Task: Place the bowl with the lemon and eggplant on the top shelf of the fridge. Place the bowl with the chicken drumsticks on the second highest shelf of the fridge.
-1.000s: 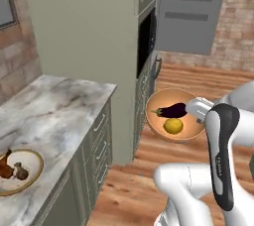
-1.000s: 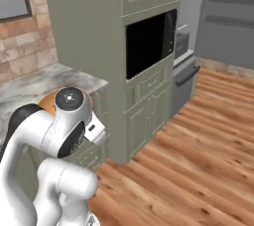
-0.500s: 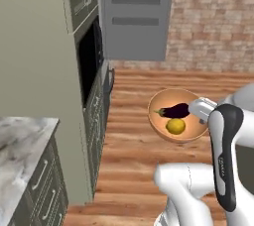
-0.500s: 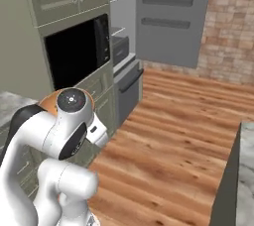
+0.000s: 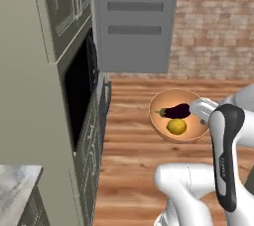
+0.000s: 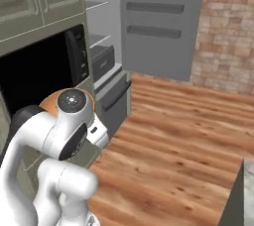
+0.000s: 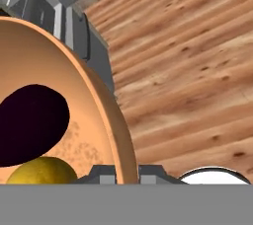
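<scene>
end effector (image 7: 126,172): clamped on rim of orange bowl (image 5: 179,115) | bowl: up in the air over wood floor (image 5: 129,170), lemon (image 5: 176,126) and eggplant (image 5: 174,111) inside | fridge (image 6: 101,61): door (image 5: 134,22) open ahead

A home kitchen, rendered: grey-green cabinets (image 5: 30,96) fill the left of the left base view, with a black built-in microwave (image 5: 82,91) set into them. A grey fridge door (image 5: 134,22) with three bins stands open at top centre. Wooden plank floor (image 6: 183,136), brick wall (image 5: 213,27) at upper right.
</scene>
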